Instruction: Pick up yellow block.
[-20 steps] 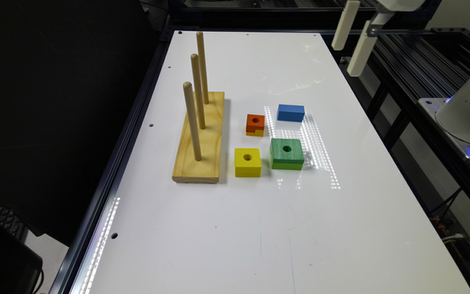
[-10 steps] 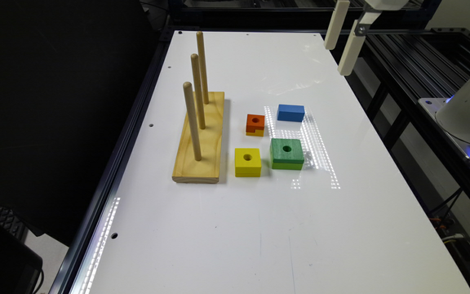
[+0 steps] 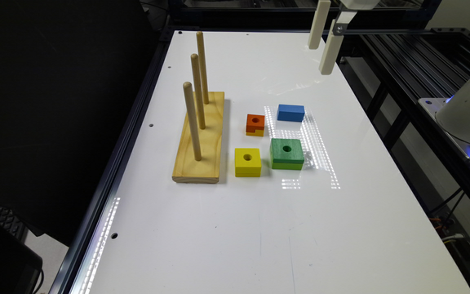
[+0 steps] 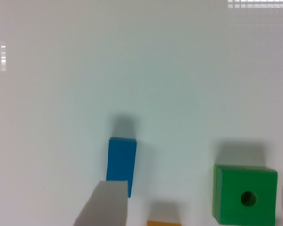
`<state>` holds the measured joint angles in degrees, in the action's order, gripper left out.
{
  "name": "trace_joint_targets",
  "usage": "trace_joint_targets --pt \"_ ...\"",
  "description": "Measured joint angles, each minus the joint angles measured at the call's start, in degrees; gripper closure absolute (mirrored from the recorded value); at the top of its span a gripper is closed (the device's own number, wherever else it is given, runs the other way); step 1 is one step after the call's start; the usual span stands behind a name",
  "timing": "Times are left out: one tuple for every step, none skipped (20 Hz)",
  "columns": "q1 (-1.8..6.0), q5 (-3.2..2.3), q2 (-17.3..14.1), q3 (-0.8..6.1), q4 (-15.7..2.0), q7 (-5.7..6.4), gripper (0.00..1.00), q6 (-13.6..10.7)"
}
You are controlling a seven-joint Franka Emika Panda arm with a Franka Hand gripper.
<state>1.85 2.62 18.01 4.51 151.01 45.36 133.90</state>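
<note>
The yellow block (image 3: 247, 162), square with a round hole in its top, lies on the white table (image 3: 259, 228) just beside the wooden peg base, on the side toward the exterior view's right. My gripper (image 3: 319, 60) hangs high over the table, near the blue and green blocks. Its two pale fingers (image 4: 104, 207) stand wide apart with nothing between them, so it is open. In the wrist view the gripper (image 4: 198, 188) looks down on the blue block (image 4: 121, 162) and the green block (image 4: 245, 200).
A wooden base (image 3: 200, 139) with three upright pegs stands toward the exterior view's left. An orange-topped block (image 3: 255, 124), a blue block (image 3: 290, 112) and a green block with a hole (image 3: 287, 153) lie near the yellow one. A black frame (image 3: 402, 73) runs along the table's right edge.
The gripper has moved toward the exterior view's left. The blocks have not moved.
</note>
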Motion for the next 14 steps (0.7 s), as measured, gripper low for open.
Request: trace_joint_targets --pt "0.02 0.0 0.0 0.01 -0.06 0.0 0.0 0.0" --pt "0.1 -0.02 -0.1 0.01 -0.27 -0.03 0.0 0.1" --pt "0.24 -0.05 -0.3 0.02 -0.66 -0.12 0.0 0.1" --pt "0.35 -0.08 -0.8 0.02 -1.16 -0.17 0.0 0.1" --pt "0.41 -0.11 -1.2 0.02 -1.61 -0.19 0.0 0.1" --pt "0.44 -0.13 -1.6 0.02 -1.97 -0.2 0.0 0.1" --pt "0.47 -0.16 -2.1 0.02 -2.34 -0.2 0.0 0.1" --pt "0.48 -0.17 -2.5 0.02 -2.68 -0.2 0.0 0.1" --pt "0.48 -0.17 -2.9 0.03 -3.03 -0.2 0.0 0.1" --pt "0.48 -0.17 -3.2 0.06 -3.31 -0.2 0.0 0.1" --pt "0.48 -0.17 -3.5 0.1 -3.57 -0.2 0.0 0.1" --pt "0.47 -0.17 -3.8 0.2 -3.89 -0.19 0.0 0.1" --pt "0.46 -0.17 -4.0 0.33 -4.15 -0.13 0.0 0.1" --pt "0.46 -0.16 -4.2 0.45 -4.39 -0.08 0.0 0.1"
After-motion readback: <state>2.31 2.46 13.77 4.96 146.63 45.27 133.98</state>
